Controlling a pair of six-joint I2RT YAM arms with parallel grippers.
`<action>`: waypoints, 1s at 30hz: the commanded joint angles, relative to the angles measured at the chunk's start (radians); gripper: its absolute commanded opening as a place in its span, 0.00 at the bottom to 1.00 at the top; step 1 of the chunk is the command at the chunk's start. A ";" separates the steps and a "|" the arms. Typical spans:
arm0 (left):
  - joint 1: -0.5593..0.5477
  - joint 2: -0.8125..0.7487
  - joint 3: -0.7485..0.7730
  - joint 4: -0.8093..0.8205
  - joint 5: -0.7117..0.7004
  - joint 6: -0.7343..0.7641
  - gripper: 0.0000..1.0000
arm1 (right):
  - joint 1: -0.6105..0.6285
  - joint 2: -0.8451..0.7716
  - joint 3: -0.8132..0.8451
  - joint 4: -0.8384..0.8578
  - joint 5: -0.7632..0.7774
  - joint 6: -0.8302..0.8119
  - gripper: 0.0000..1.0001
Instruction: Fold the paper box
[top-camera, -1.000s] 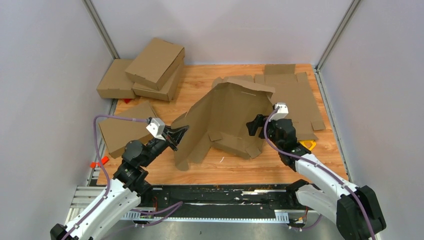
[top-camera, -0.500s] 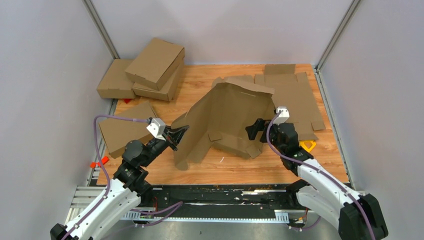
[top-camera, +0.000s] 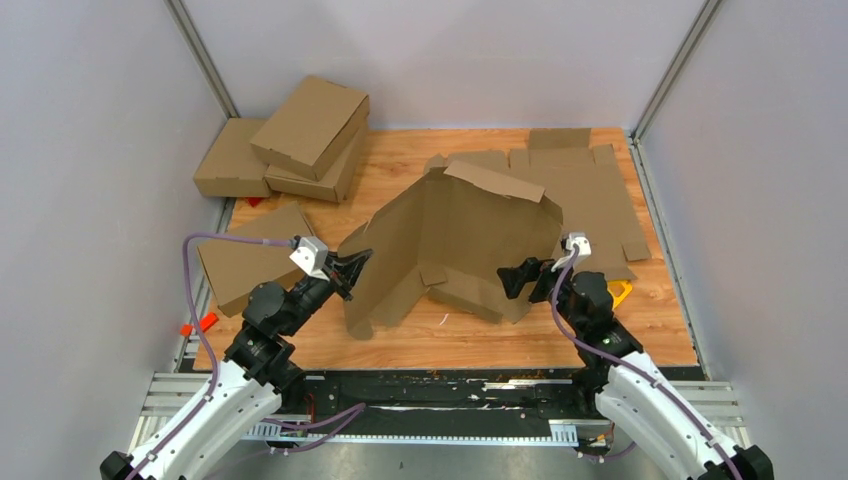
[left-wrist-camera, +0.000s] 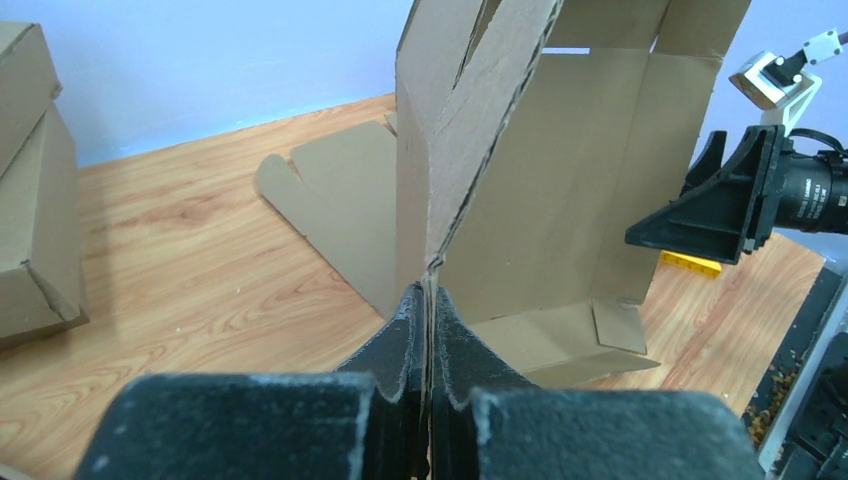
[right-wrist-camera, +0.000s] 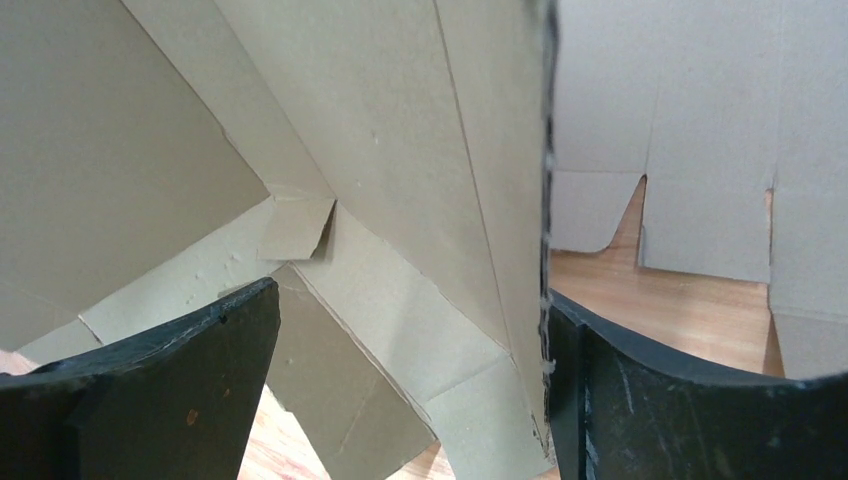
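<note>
Left gripper (top-camera: 352, 266) is pinched tight on the box's (top-camera: 450, 225) near-left flap edge. Right gripper (top-camera: 522, 277) gapes wide at the box's right wall, that wall's edge between its fingers (right-wrist-camera: 650, 400), just beside one. The box stands half-raised on the table (top-camera: 420, 340), a cardboard sheet (top-camera: 595, 195) flat behind it.
</note>
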 joint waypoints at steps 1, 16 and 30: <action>-0.004 -0.006 0.015 -0.050 -0.041 0.019 0.00 | 0.007 -0.029 -0.028 0.039 -0.048 0.032 0.95; -0.004 -0.034 0.027 -0.077 -0.093 0.027 0.00 | 0.007 0.214 -0.025 0.092 -0.110 0.040 0.91; -0.005 0.000 0.041 -0.070 -0.095 0.029 0.00 | 0.318 0.414 0.099 -0.032 0.202 -0.025 1.00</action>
